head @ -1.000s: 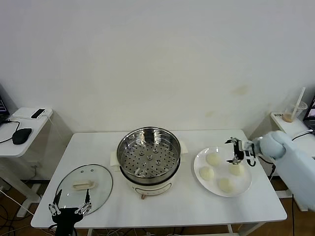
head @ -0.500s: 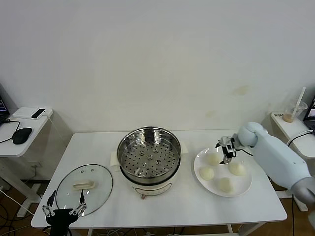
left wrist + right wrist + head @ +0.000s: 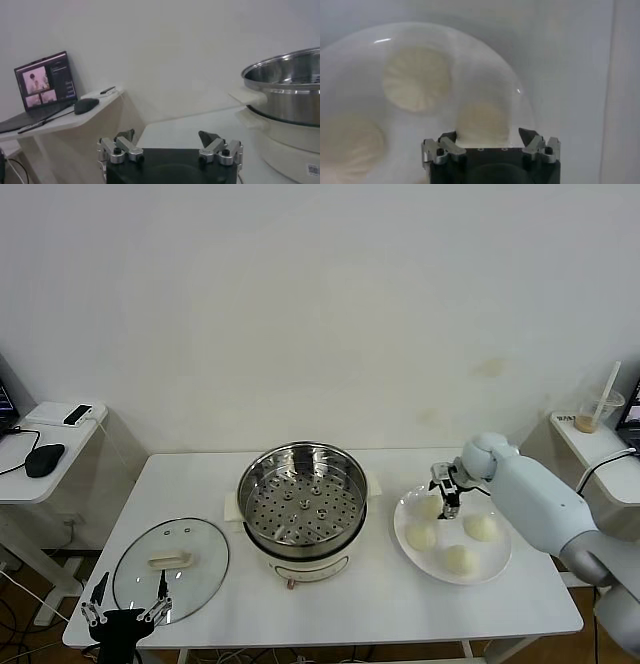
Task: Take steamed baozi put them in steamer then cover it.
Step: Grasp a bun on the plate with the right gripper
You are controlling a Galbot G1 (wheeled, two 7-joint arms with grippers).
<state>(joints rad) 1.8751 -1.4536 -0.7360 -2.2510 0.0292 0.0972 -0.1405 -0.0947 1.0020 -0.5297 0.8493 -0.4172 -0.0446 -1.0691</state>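
Note:
Several cream-white baozi lie on a white plate [image 3: 401, 519] right of the steamer [image 3: 302, 494], whose perforated tray holds nothing. My right gripper [image 3: 446, 489] hangs low over the plate's back-left baozi [image 3: 432, 506]. In the right wrist view that baozi [image 3: 482, 120] sits between the gripper's [image 3: 487, 132] fingers, which stand open with a small gap at each side. Three more baozi [image 3: 416, 77] [image 3: 350, 142] lie farther off on the plate. The glass cover [image 3: 170, 567] rests flat at the table's front left. My left gripper [image 3: 128, 592] waits open at the front edge beside it, holding nothing.
A side table at the left carries a mouse [image 3: 44, 459] and a phone [image 3: 77, 415]; the left wrist view also shows a laptop [image 3: 47, 82] there. A drink cup with a straw [image 3: 598, 410] stands on a shelf at the right. The steamer [image 3: 290, 85] has a white base.
My right gripper has moved left across the plate, from the right-hand baozi to the back-left one, and its fingers have narrowed round it. The left gripper has moved slightly to the left.

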